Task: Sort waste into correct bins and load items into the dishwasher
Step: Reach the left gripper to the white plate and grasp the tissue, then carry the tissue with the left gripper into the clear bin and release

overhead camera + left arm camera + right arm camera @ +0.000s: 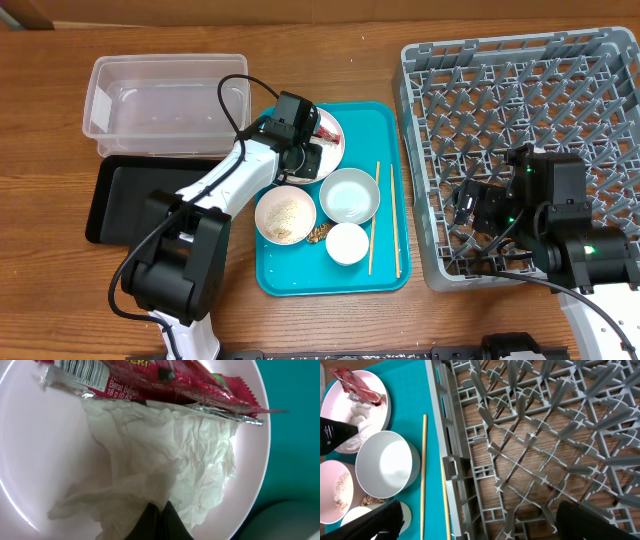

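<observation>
A white plate (338,152) at the back of the teal tray holds a red snack wrapper (165,380) and crumpled white tissue (165,450). My left gripper (159,509) is down on the plate (40,460), its fingers closed together and pinching the near edge of the tissue. My right gripper (480,520) is open and empty above the left edge of the grey dish rack (545,435). On the tray stand a bowl with rice (285,215), a pale bluish bowl (350,195), a small white cup (347,243), brown scraps (320,233) and two chopsticks (375,215).
The clear plastic tub (165,105) stands at the back left, with the black tray (115,200) in front of it. The teal serving tray (380,130) lies between them and the dish rack (520,110). The left arm reaches across the tray's left side.
</observation>
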You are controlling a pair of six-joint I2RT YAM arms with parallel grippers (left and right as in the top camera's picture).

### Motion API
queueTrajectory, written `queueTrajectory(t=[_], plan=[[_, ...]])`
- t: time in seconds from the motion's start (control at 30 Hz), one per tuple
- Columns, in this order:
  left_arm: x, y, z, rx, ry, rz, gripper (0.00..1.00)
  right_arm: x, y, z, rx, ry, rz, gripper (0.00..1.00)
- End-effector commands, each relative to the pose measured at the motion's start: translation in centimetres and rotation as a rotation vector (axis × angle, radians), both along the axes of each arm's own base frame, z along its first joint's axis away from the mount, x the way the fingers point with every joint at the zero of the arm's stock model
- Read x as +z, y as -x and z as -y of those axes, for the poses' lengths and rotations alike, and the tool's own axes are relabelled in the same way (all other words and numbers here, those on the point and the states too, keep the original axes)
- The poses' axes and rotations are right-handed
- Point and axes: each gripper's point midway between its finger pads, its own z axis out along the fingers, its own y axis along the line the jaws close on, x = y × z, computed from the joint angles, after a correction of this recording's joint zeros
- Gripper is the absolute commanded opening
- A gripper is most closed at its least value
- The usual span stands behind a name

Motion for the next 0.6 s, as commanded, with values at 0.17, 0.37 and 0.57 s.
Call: queueTrajectory(t=[0.17, 0.37, 0.57], plan=[[7.5, -1.8, -2.1, 0.066, -0.022, 0.098, 0.04, 1.4, -0.4, -0.2, 0.006, -0.007, 0.037, 1.00], [13.6, -3.2, -6.1, 0.168, -0.036, 0.211, 0.04, 1.4, -0.4, -0.2, 0.006, -0.007, 0.037, 1.00], [16.4, -4.8, -10.9, 0.288, -0.056, 0.306, 0.04, 1.4, -0.4, -0.2, 0.006, -0.007, 0.037, 1.00]])
